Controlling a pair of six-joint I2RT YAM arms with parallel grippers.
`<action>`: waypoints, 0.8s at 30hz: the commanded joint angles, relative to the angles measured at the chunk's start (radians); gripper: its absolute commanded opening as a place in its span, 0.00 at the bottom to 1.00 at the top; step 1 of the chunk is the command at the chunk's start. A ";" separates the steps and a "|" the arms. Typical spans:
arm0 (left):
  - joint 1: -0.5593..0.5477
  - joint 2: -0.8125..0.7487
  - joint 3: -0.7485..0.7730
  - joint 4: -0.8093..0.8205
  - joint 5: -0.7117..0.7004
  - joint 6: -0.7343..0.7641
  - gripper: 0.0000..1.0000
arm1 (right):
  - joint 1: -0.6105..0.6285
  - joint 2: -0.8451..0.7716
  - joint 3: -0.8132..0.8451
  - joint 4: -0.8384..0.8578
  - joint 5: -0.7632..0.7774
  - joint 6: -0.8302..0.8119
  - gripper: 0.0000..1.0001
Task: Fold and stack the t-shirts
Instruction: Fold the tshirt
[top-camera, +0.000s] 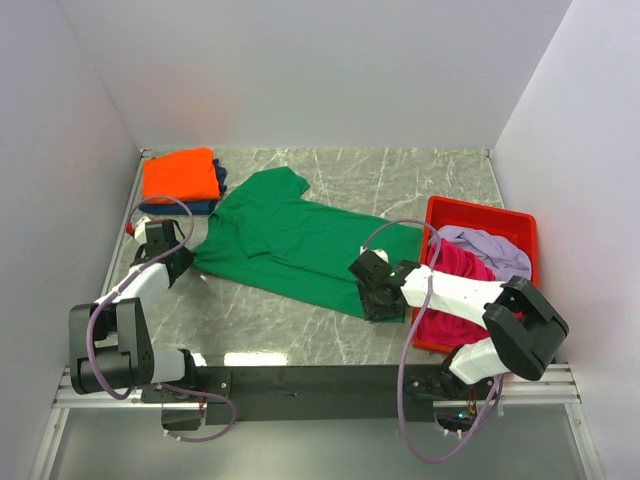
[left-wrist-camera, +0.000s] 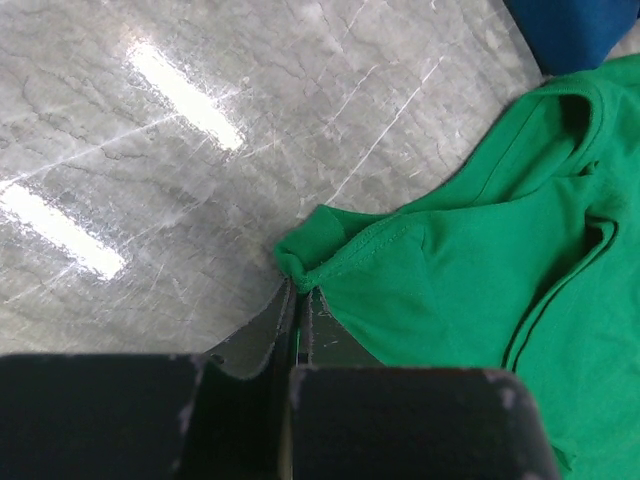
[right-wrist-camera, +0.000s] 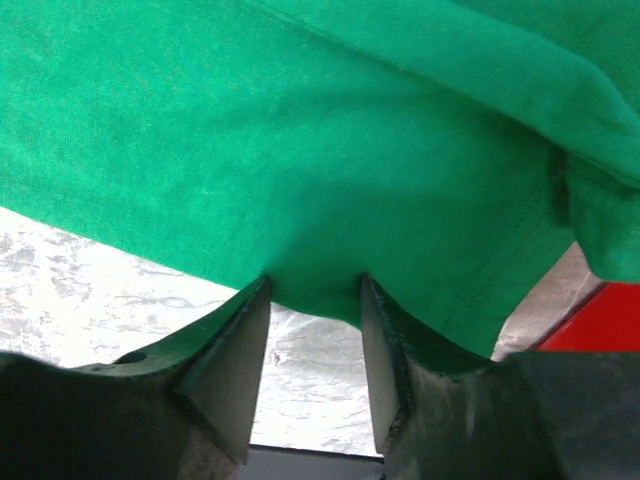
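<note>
**Hidden / unclear**
- Navy shirt: mostly under orange shirt, only edges show.
- Magenta shirt: partly behind R arm.
- Lilac shirt: bunched, outline unclear.
- Green shirt: hem corner covered by R gripper in top view. Sleeve tip partly behind L gripper.

**Surface / room**
- Table: grey veined stone-look, glossy, glare streaks in L wrist view.
- Walls: plain white, 3 sides.
- Bin: red, at table's R edge.

**Shirts**
- Green: spread flat mid-table, a few folds near the collar. Long axis diagonal, collar end far-L, hem end near-R, just beside bin.
- Orange: folded, on navy, far-L corner.
- Magenta + lilac: in bin.

**Jaws**
- L: clenched on green sleeve tip.
- R: parted, hem edge lying at the tips, not pinched.
</note>
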 joint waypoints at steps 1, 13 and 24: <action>0.009 -0.023 0.039 0.025 0.015 0.025 0.01 | 0.025 0.030 0.024 -0.030 0.032 0.036 0.47; 0.022 0.005 0.080 0.018 0.032 0.055 0.01 | 0.052 0.071 0.025 -0.052 0.029 0.057 0.00; 0.034 0.031 0.114 0.016 0.029 0.087 0.01 | 0.073 0.054 0.013 -0.142 0.086 0.105 0.00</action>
